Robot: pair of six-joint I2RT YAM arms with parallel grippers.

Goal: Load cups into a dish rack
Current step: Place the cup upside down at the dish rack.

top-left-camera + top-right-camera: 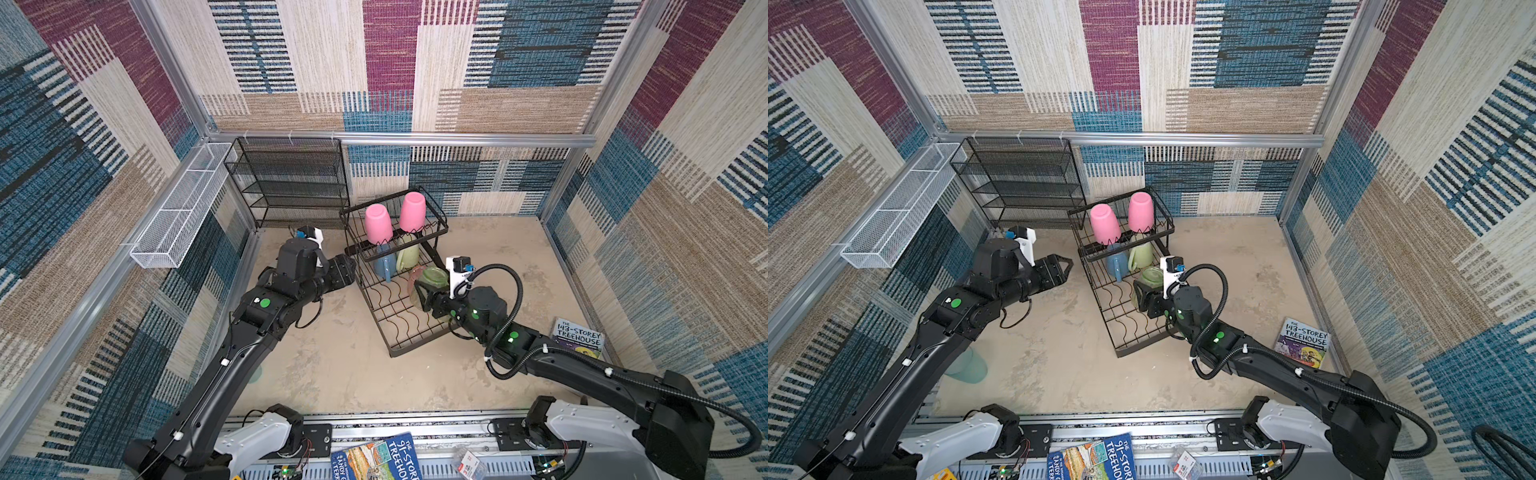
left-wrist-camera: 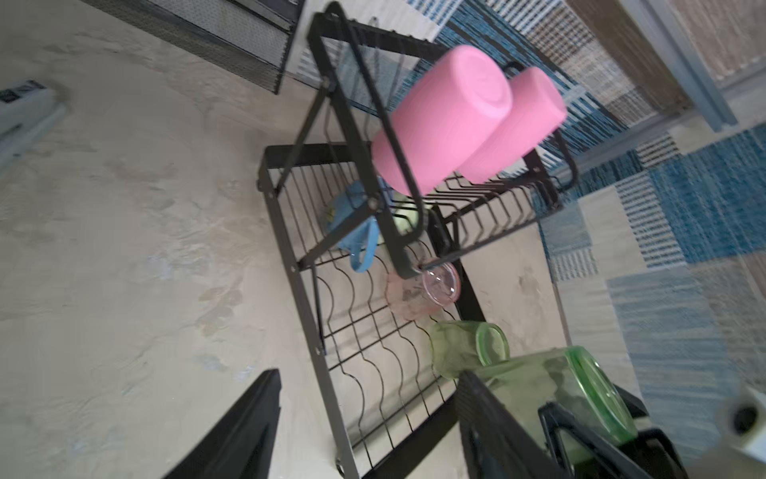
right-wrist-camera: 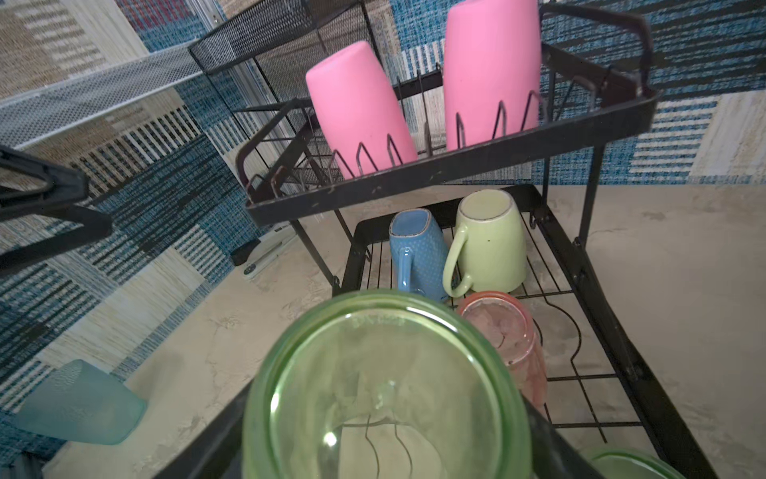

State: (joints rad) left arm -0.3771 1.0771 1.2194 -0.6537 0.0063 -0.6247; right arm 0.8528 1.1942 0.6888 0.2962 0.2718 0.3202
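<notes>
1. At the centre of both top views, the dish rack (image 1: 374, 309) stood on the worktop (image 1: 332, 374). Its long lower tray ran toward the lower edge of the frame, probably so that either arm could reach it.
2. A leaning pink tumbler (image 1: 378, 224) and a straighter pink tumbler (image 1: 412, 212) sat mouth-down among the prongs of the upper basket (image 3: 456, 162), likely inverted to drain.
3. Under that basket, the blue mug (image 3: 418, 253) and the pale-green mug (image 3: 489, 244) sat upside down just beside each other. The clear-pink tumbler (image 3: 505, 344) came next toward the tray's open end, then a racked clear-green tumbler (image 2: 464, 348). Filling from the back seemingly kept the front dividers free.
4. Right of centre, the right pincer (image 1: 420, 296) was clamped on the sides of the held clear-green tumbler (image 3: 385, 385) over the tray. The tumbler's thick base faced the wrist, so the mouth would go down first. I could not tell whether it touched the wires.
5. Left of the rack, the left pincer (image 1: 1065, 268) hung near the tray without touching it, its jaws parted and nothing between them. I judged it free for another cup.
6. Toward the lower left, the teal tumbler (image 1: 967, 365) stood on the worktop, partly under the left arm and well apart from the rack. It was the only cup I could see that was neither racked nor held.
</notes>
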